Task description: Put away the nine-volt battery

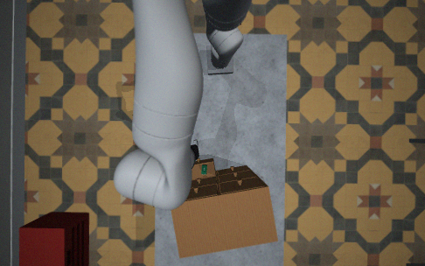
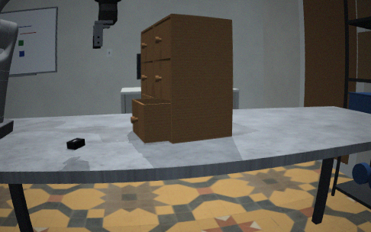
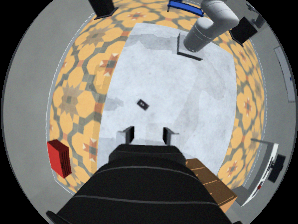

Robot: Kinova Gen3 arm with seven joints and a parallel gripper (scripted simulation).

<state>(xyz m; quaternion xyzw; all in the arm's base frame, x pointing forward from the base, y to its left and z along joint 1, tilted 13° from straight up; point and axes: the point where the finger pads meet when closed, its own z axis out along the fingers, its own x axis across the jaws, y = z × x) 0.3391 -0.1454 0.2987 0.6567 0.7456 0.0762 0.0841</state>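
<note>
The nine-volt battery (image 2: pixel 75 143) (image 3: pixel 143 104), small and black, lies on the table in front of the chest. The brown chest (image 1: pixel 225 225) (image 2: pixel 202 80) (image 3: pixel 216 186) stands upright. Its bottom drawer on one side (image 2: pixel 156 123) is pulled partway out and looks level; a small green thing (image 1: pixel 204 169) shows in it in the top view. No battery can be made out in that drawer. The other drawers look pushed in. My gripper (image 2: pixel 98 41) (image 3: pixel 148 132) is open and empty, about level with the upper drawers, in front of the chest; the arm mostly hides it in the top view.
The grey table (image 1: pixel 262 109) (image 2: pixel 114 160) (image 3: pixel 165 75) carries the chest and the arm's base (image 1: pixel 220 72) (image 3: pixel 191 54). A red cabinet (image 1: pixel 41 245) (image 3: pixel 59 159) stands on the floor beside the table. The arm (image 1: pixel 166 79) reaches over the table's side near the chest.
</note>
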